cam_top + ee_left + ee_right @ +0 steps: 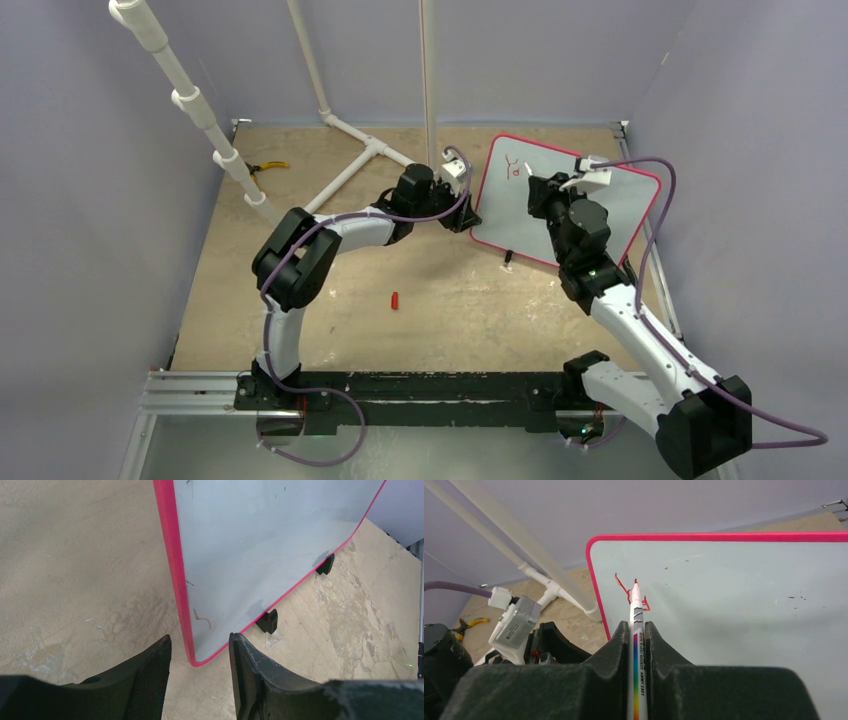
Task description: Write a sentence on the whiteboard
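Gripping a white marker [637, 607] between closed jaws, my right claw [637, 627] points it at the whiteboard [734, 590] just ahead of the fingertips. The marker's barrel runs straight out between the two black fingers, and its red tip sits among the first red strokes of the sentence [622, 586]. I cannot tell whether the tip is actually pressing on the surface. Those strokes, which from the overhead camera read roughly as "Yo" [515, 166], lie up ahead and slightly left of this claw, close to the board's rounded pink corner. The rest of the white face spreads away to the claw's right.

My left claw [200, 639] is partly open and holds nothing. Its two fingers stand on either side of the board's lower corner, and the pink frame [170, 555] rises directly in front of them with a gap showing on each side. Ahead and to the right of this claw, two small black feet [267, 621] rest on the bench [450, 300].

Well behind both claws, a small red cap [395, 299] lies on the bench. Yellow-handled pliers [268, 166] lie far off to the left, beside white pipework [345, 175].
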